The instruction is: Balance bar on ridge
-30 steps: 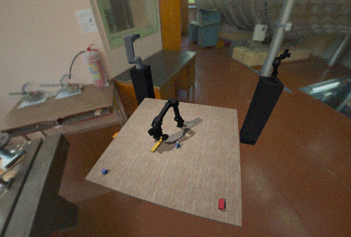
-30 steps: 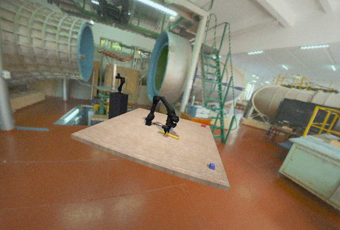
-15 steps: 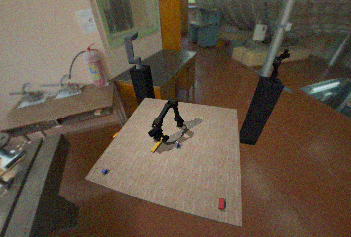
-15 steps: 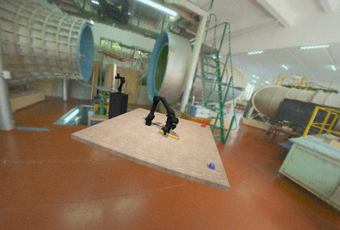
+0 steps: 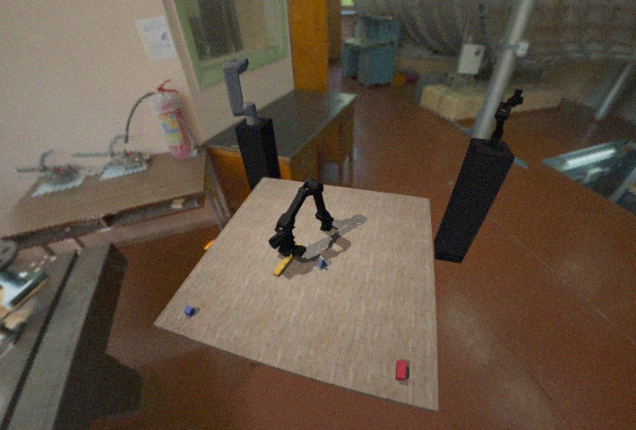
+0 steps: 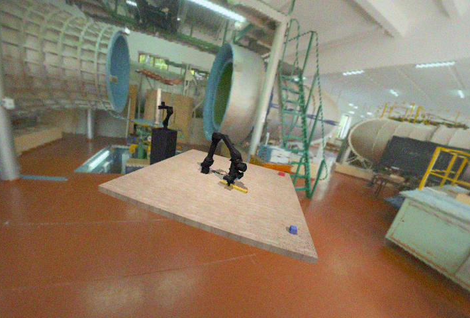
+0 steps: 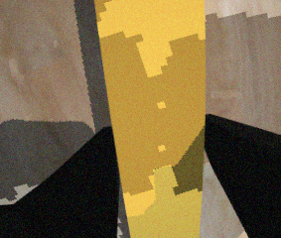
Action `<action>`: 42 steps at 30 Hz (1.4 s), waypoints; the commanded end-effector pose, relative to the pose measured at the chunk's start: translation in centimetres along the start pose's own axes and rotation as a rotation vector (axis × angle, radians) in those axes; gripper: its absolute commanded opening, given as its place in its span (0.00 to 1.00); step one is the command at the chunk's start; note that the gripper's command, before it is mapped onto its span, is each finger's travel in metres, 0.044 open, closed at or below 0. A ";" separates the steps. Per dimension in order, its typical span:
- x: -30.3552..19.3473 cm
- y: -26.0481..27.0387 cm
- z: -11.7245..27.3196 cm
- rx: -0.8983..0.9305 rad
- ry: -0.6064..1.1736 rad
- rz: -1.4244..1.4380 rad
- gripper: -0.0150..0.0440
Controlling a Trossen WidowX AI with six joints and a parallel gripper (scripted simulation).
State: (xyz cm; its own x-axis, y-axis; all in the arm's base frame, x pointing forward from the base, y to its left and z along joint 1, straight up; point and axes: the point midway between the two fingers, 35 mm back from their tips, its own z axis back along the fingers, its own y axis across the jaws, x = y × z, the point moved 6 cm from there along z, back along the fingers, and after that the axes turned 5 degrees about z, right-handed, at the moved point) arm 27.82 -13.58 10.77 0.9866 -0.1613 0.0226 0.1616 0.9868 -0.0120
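Top view: find the yellow bar (image 5: 284, 264) (image 6: 239, 188) (image 7: 155, 74) left of the small blue-grey ridge (image 5: 321, 262), near but apart, not laid across it. Lies flat on the table (image 5: 359, 313) (image 6: 190, 202), long axis running obliquely past the ridge.

Pincer (image 5: 294, 253) (image 6: 228, 183) (image 7: 158, 131): clamped on the bar, closer to the ridge than the bar's free near end. In the wrist view, meets both long edges of the bar, with one black fingertip on each side. Points down at the table from the black arm (image 5: 296, 205) (image 6: 211, 148), bent high at the elbow and based beyond the ridge in the top view.

Exterior view: ridge mostly hidden behind the pincer; cannot read its outline there.

Also on the table, by the top view: a blue cube (image 5: 189, 310) (image 6: 292, 229), well apart from the ridge, toward the lower left; a red block (image 5: 400, 370) (image 6: 281, 173), well apart from the ridge, toward the lower right. Touches neither the bar nor the ridge in either case.
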 end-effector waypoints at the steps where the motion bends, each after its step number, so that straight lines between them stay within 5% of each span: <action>1: 0.0 0.0 0.0 0.000 0.000 0.000 0.48; 5: 0.0 0.0 0.0 0.000 0.000 0.000 0.43; 9: 0.1 0.0 0.6 0.000 0.000 0.000 0.25; 42: 0.4 -0.1 9.1 0.004 -0.002 0.004 0.25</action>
State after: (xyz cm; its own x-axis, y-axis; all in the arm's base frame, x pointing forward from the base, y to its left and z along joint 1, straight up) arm 28.09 -13.70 18.98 0.9867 -0.1614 0.0185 0.1616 0.9868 -0.0099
